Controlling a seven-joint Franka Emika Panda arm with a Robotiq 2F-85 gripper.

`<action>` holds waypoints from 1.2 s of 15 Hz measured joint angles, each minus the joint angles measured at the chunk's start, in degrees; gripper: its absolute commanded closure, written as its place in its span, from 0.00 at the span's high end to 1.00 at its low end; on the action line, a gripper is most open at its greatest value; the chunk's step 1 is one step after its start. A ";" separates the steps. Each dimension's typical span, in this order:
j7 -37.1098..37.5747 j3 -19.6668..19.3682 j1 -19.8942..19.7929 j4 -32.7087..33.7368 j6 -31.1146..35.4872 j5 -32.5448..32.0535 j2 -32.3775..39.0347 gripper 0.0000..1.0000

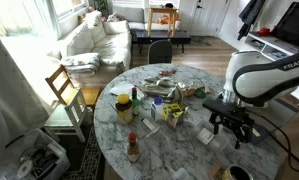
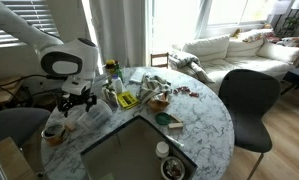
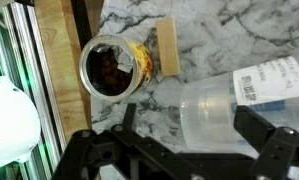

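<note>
Wrist view: the gripper [image 3: 189, 135] is hanging over the edge of the marble table [image 3: 219, 25], its jaws standing wide and gripping nothing. A clear plastic bottle [image 3: 214, 110] is lying on its side right below, between the two fingers [image 3: 124, 118]; whether they are touching it cannot be told. Something blue is showing inside it. A white label [image 3: 267, 78] on the bottle is carrying a barcode and small print, too blurred to read.

Near the bottle, an open round can [image 3: 114, 68] is standing upright, holding dark reddish-brown pieces. A small wooden block [image 3: 169, 48] is lying just beside the can.

In an exterior view, a yellow jar [image 1: 123, 107] and a red-capped bottle [image 1: 133, 148] are standing across the table, well apart from the gripper. The white arm [image 1: 264, 75] is showing the letters "FRANK", running off the picture's edge.
</note>
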 measured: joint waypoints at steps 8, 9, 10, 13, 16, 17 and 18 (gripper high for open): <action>2.39 2.08 1.91 -0.18 -2.63 0.82 0.03 1.00; 2.39 2.28 2.20 -0.11 -4.67 0.95 0.22 1.00; 2.40 2.42 2.43 0.00 -6.44 1.00 0.54 1.00; 2.93 2.61 2.56 0.59 -8.79 1.01 2.31 1.00; 5.55 2.53 2.52 1.37 -8.64 0.89 4.65 1.00; 7.49 2.36 2.48 1.59 -8.15 0.46 5.38 1.00; 9.85 2.05 2.46 1.70 -7.33 -0.17 6.04 1.00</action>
